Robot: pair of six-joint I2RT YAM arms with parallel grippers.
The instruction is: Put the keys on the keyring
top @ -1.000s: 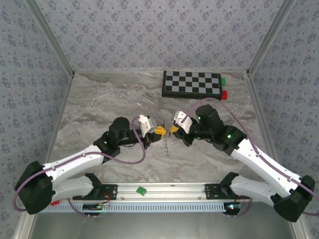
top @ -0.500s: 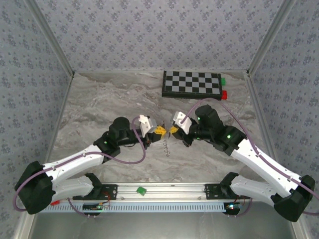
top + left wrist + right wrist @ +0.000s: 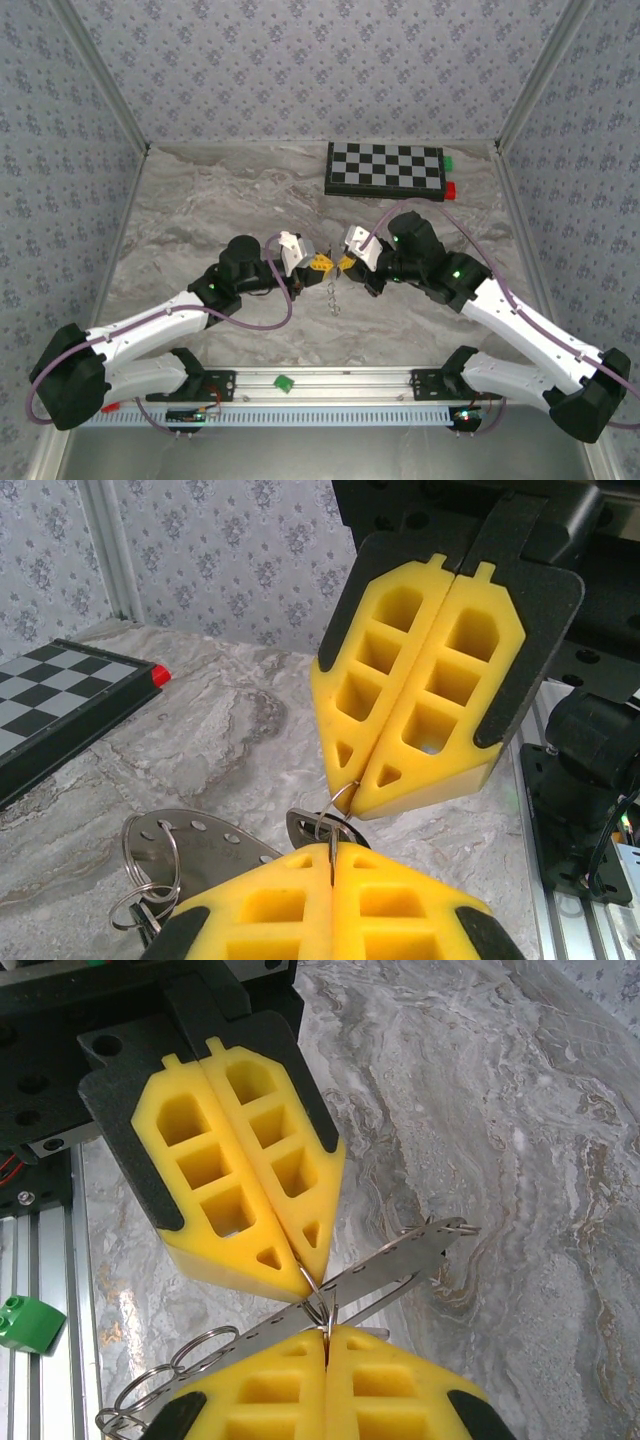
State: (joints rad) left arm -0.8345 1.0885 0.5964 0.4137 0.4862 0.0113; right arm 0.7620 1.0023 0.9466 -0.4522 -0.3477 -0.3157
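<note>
Left claw (image 3: 333, 855), right claw (image 3: 356, 783) tight on keyring (image 3: 341, 794).

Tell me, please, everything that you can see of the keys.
The keys are thin, flat, shiny silver-grey metal strips with a row of small holes along them. They run close together on a slant, passing right between the tips of the shut left gripper and the shut right gripper, which both pinch a fine wire loop there. Several wire rings sit at one end. The keys do not touch the marble table.
</note>
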